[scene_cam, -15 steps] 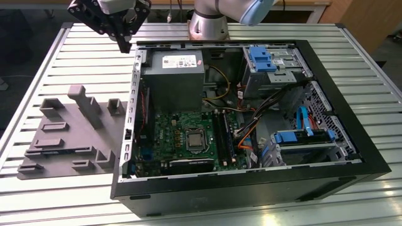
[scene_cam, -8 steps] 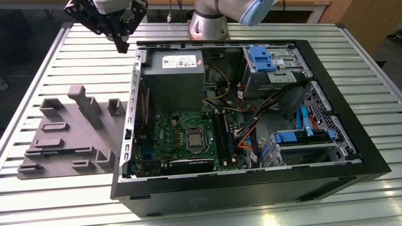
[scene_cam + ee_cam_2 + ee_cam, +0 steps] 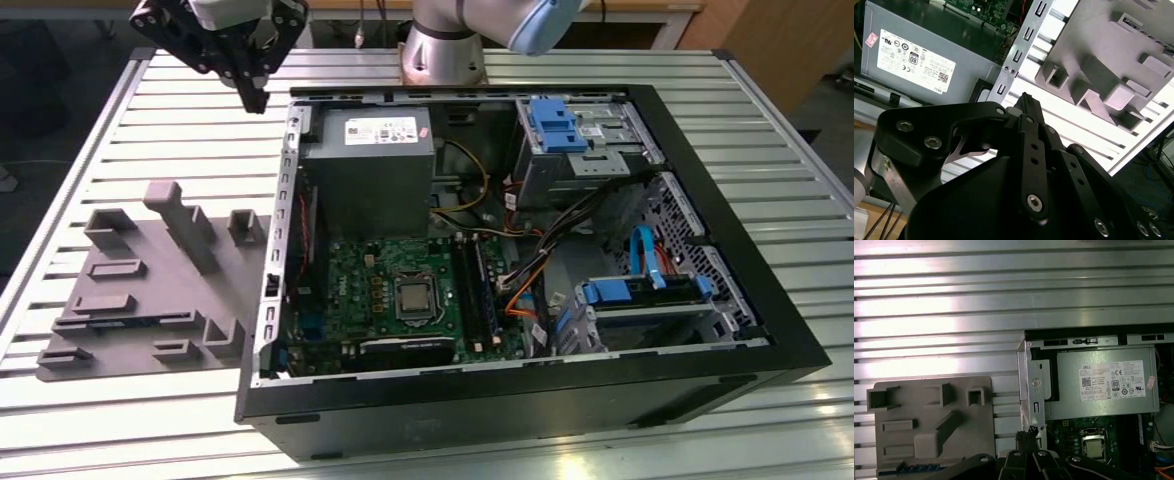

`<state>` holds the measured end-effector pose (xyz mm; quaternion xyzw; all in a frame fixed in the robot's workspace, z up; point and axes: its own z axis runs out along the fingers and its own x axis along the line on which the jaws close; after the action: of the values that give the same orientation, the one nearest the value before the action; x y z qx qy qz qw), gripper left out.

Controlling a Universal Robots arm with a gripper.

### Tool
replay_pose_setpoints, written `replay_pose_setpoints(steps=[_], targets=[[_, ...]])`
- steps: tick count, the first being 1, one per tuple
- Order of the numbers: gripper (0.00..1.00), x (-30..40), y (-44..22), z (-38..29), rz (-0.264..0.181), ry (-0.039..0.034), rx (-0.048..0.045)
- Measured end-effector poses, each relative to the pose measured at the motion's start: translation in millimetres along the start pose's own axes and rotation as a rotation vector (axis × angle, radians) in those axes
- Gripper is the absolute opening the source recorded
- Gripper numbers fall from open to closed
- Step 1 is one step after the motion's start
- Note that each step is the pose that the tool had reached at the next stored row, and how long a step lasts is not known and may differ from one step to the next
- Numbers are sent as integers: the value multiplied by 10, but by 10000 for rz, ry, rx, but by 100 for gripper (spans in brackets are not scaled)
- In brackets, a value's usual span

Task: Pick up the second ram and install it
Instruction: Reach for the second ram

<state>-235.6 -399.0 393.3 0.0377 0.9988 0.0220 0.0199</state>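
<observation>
Slatted metal table (image 3: 160,420), pale and ribbed, carrying two items with one arm above.

Item 1: open computer case (image 3: 534,410), black, lying on its side. Inside are a grey power supply (image 3: 367,170), a green motherboard (image 3: 387,270) and long black memory slots (image 3: 474,290) beside the processor socket. Whether any slot already holds a stick cannot be told.

Item 2: grey fixture plate (image 3: 134,290), just beside the case on the exterior view's left, moulded with raised blocks and shallow pockets.

Item 3: gripper (image 3: 254,100), black, raised well above the table near the far corner of the case. In both wrist views its fingers (image 3: 1026,107) meet at a single point, drawn together with nothing between them.

Item 4: second ram (image 3: 909,468). Judged to be the narrow dark strip with bluish marks lying along the fixture plate in the first wrist view, partly cut off by the frame edge. It sits well apart from the gripper.

Progress: the pick-up is not begun. The stick rests in the fixture, no contact is made, and both the lift and the seating in a slot are left to do.
</observation>
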Motion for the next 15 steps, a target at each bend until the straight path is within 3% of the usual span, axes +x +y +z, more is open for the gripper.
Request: replay_pose_setpoints(steps=[15], targets=[[11,86,-6,-3,0,-14,-1]])
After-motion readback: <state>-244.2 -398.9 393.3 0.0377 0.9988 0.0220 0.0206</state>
